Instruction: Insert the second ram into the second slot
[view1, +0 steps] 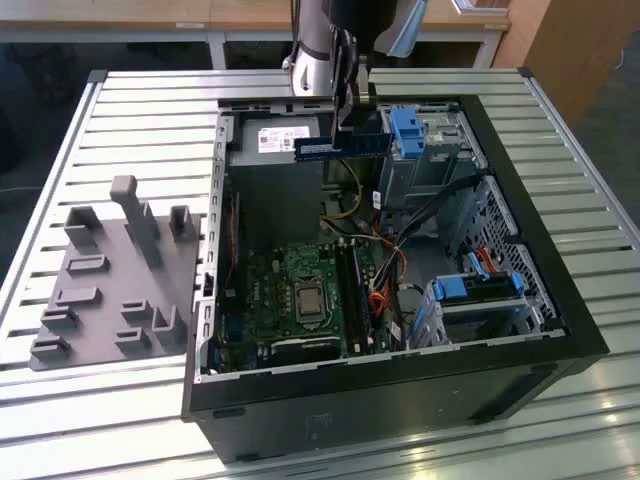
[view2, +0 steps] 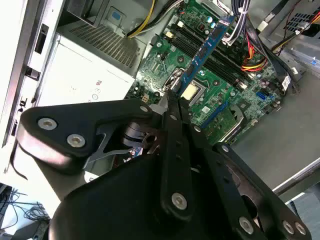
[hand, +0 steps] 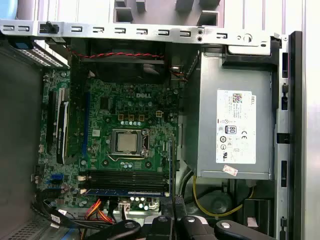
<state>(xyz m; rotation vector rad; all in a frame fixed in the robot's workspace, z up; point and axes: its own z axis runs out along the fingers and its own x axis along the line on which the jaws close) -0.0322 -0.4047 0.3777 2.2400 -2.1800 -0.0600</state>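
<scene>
My gripper (view1: 345, 125) is shut on the second ram (view1: 340, 146), a thin blue stick held level above the rear of the open computer case (view1: 560, 300). In the second wrist view the fingers (view2: 170, 107) pinch the second ram (view2: 205, 50) near its middle, which reaches out high above the green motherboard (view2: 165, 65). In the first wrist view the stick shows edge-on (hand: 170, 170) above the gripper (hand: 172, 222). The black memory slots (hand: 125, 176) lie beside the processor socket (hand: 129, 141). Another blue stick (hand: 125, 191) sits in the row next to them. The slots (view1: 352, 290) are well below the held stick.
A grey power supply (view1: 275, 140) fills the case's rear corner under the gripper. Blue-latched drive bays (view1: 408, 130) (view1: 450, 290) and loose cables (view1: 385, 280) crowd the exterior view's right. A grey fixture block (view1: 110, 280) stands on the slatted table outside the case.
</scene>
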